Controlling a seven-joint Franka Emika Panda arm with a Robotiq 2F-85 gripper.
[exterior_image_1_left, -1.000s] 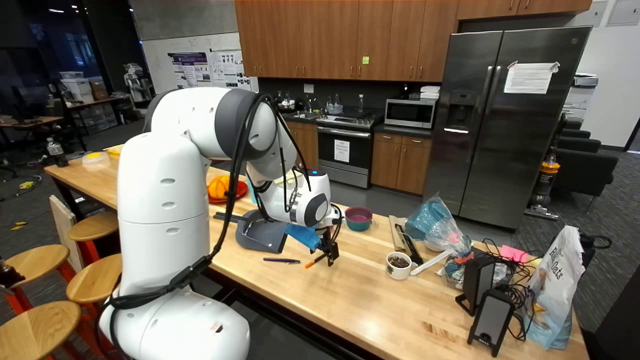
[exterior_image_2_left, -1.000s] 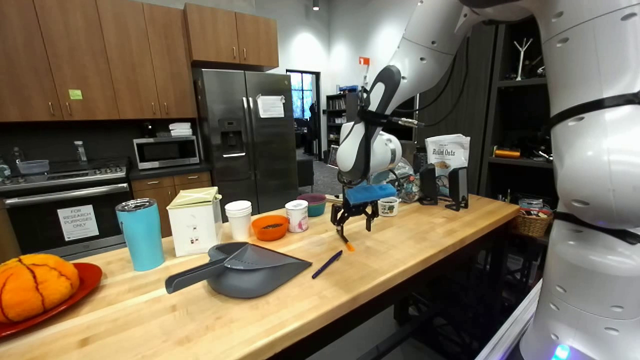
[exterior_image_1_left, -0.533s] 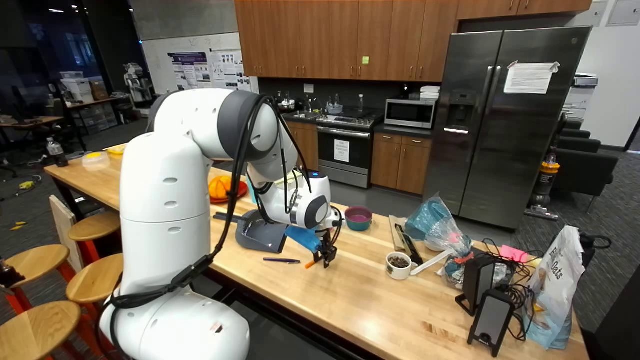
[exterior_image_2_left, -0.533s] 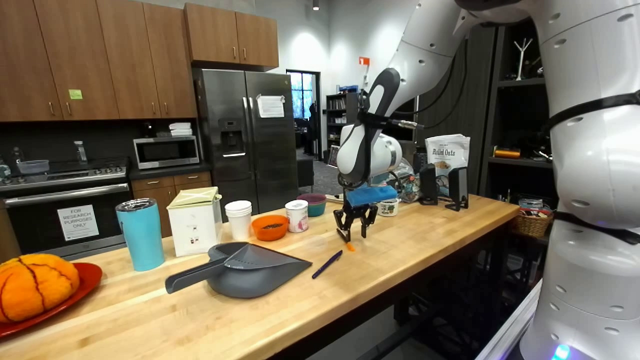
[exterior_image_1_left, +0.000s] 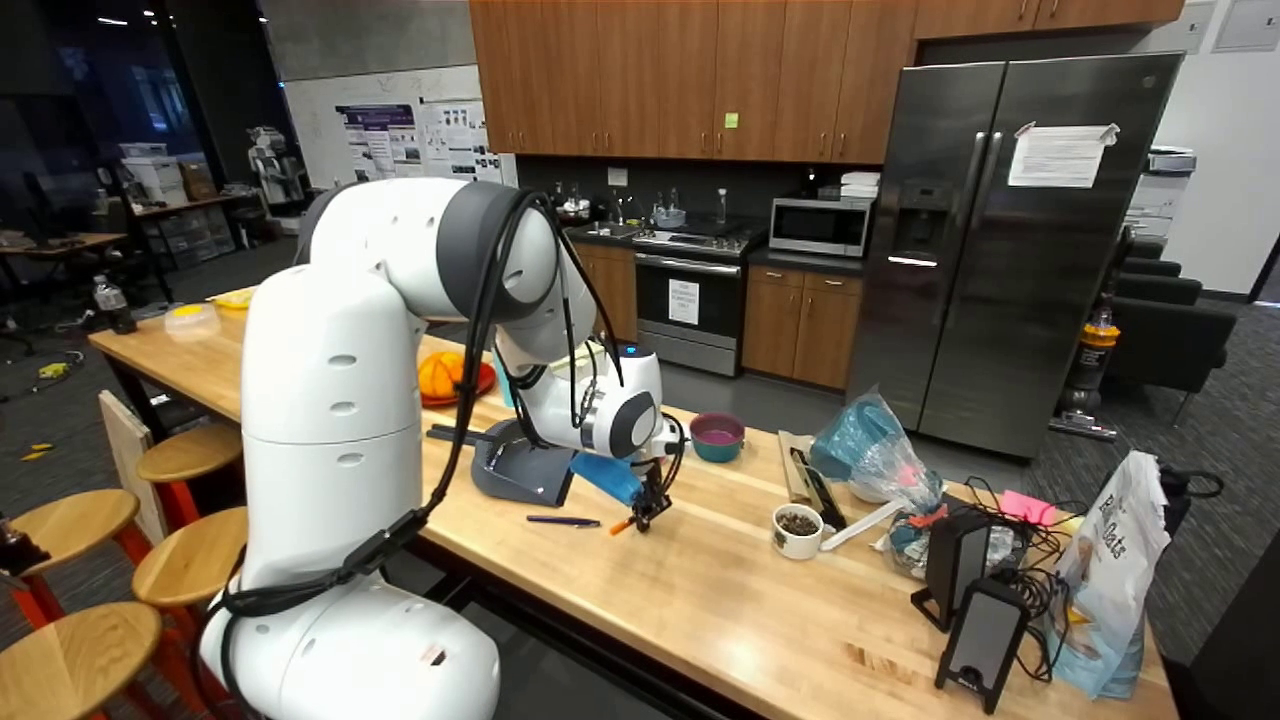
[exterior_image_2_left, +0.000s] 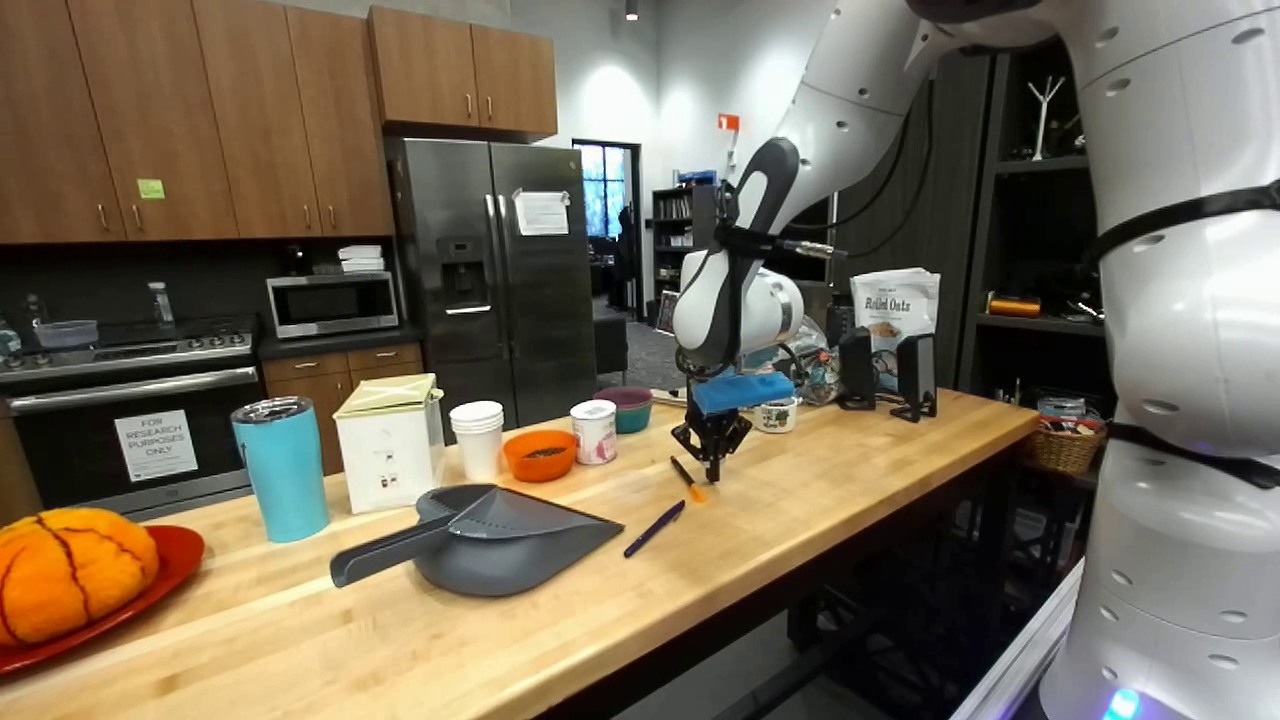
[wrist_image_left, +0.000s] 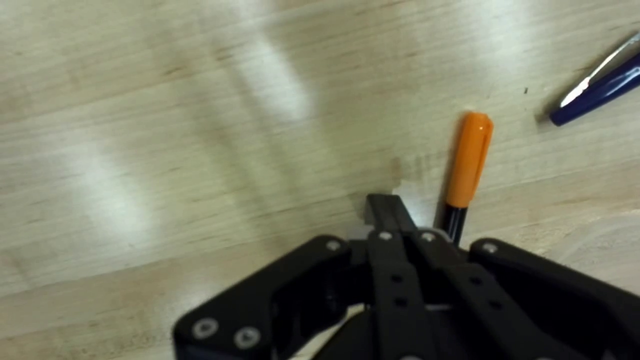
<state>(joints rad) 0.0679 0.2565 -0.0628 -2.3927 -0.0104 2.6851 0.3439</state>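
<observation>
Wrist view: orange-capped pen partly behind the gripper, blue pen partly beyond the right edge

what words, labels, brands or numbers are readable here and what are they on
"FOR RESEARCH PURPOSES ONLY": paper sign, oven door
"Rolled Oats": bag
"DELL": computer speaker
Too small or blurred: refrigerator notice, wall posters, vacuum label, orange sign, canister print

The closed hand points down beside an orange-tipped black marker, near a dark blue pen.
</observation>
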